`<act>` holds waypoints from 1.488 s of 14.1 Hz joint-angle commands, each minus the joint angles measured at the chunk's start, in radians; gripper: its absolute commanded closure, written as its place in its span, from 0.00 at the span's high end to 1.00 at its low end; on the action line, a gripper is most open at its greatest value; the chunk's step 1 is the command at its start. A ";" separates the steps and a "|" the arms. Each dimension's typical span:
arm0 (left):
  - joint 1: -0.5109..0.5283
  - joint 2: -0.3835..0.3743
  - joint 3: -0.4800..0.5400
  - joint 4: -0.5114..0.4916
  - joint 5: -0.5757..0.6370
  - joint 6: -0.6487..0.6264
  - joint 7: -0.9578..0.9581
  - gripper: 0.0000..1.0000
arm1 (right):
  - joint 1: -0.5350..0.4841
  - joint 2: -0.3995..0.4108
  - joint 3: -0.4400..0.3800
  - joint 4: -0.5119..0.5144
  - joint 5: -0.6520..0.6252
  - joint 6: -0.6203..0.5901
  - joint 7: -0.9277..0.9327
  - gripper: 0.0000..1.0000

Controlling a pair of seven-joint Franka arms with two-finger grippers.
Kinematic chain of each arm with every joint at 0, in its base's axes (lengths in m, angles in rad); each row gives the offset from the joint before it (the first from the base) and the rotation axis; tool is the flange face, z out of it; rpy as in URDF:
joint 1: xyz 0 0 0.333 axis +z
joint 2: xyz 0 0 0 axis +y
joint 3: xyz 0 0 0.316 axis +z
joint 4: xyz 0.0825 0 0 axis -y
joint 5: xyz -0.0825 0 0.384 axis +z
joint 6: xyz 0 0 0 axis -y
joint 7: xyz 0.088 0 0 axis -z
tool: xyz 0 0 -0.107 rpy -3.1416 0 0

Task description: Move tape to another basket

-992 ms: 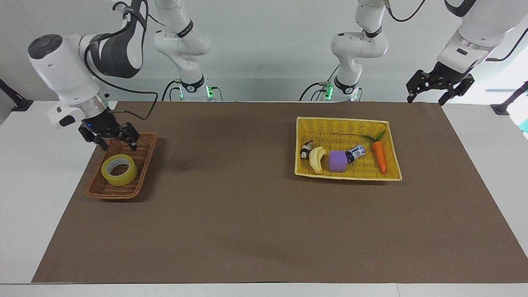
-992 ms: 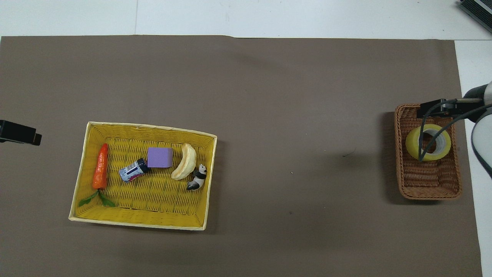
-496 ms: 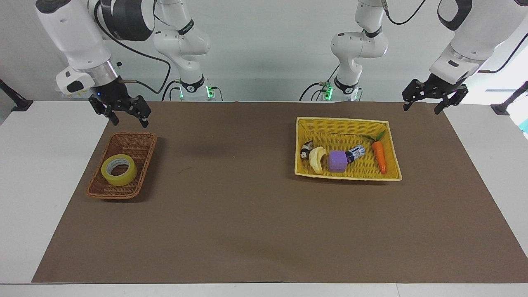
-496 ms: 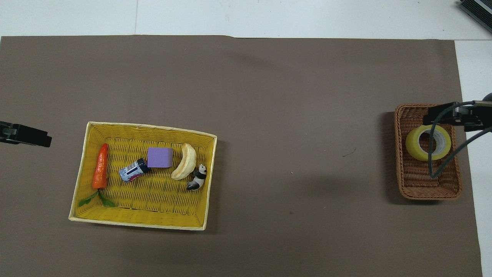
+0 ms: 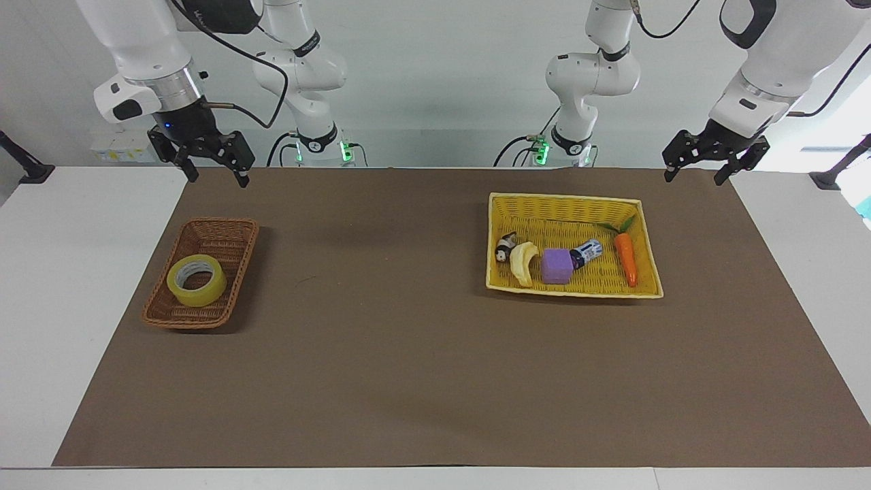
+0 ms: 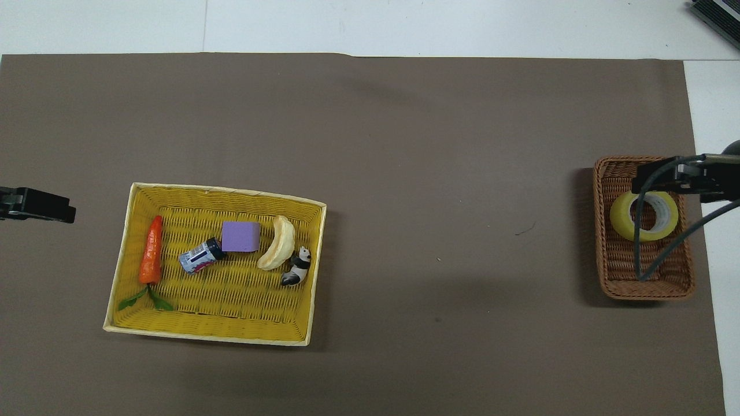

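Observation:
The tape (image 5: 196, 280), a yellow roll with a pale core, lies flat in the small brown wicker basket (image 5: 228, 231) at the right arm's end of the table. It also shows in the overhead view (image 6: 621, 222) inside that basket (image 6: 613, 277). My right gripper (image 5: 219, 178) is open and empty, raised well above the brown basket and apart from the tape; in the overhead view this gripper (image 6: 673, 182) and its cable partly cover the roll. My left gripper (image 5: 693, 178) is open and empty, held in the air beside the yellow basket, and shows in the overhead view (image 6: 52, 207).
The large yellow basket (image 5: 571, 203) toward the left arm's end holds a carrot (image 5: 626, 258), a purple block (image 5: 557, 265), a small can (image 5: 586, 253), a banana (image 5: 522, 264) and a panda figure (image 5: 504, 247). A brown mat (image 5: 408, 354) covers the table.
My right gripper has risen from well above the tape in the brown basket to still higher above it, still open. The tape stays in the basket. My left gripper shifted slightly.

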 commanded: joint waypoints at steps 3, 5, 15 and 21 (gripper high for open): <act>0.003 -0.014 -0.006 0.024 0.016 -0.055 -0.039 1.00 | -0.010 0.003 -0.004 0.055 -0.012 -0.040 -0.001 1.00; 0.009 -0.013 -0.008 0.030 0.014 -0.063 -0.039 1.00 | -0.010 -0.004 0.005 0.104 -0.011 -0.117 -0.001 1.00; 0.008 -0.023 -0.011 0.021 0.016 -0.046 0.011 1.00 | -0.018 -0.056 -0.001 0.038 0.015 -0.107 -0.119 1.00; -0.006 -0.025 -0.011 0.015 0.011 -0.006 0.014 1.00 | -0.015 -0.060 -0.001 0.029 0.012 -0.105 -0.119 1.00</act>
